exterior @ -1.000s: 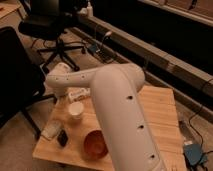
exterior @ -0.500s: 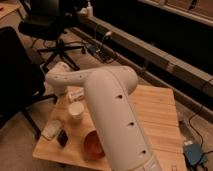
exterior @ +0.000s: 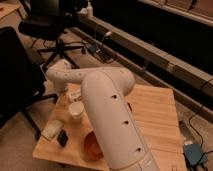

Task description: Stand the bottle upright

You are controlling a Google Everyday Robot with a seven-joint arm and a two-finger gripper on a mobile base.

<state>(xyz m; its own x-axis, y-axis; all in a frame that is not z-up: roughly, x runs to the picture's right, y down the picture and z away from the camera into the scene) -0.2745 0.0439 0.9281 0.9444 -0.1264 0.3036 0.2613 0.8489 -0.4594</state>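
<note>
Camera view: claw (exterior: pixel 63 98) above wooden table (exterior: pixel 150 111), slim cream bottle (exterior: pixel 51 129) lying flat.

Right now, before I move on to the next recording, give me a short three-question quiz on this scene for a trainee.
1. True or false: the bottle stands upright on the wooden table.
2. The gripper hangs over the table's far left corner. Which thing is nearest it? A) the white cup B) the black office chair C) the blue device on the floor
3. Fill in: the small dark object sits between the bottle and the reddish ____.

Key
1. False: it lies on its side near the table's left edge.
2. A
3. bowl
</note>
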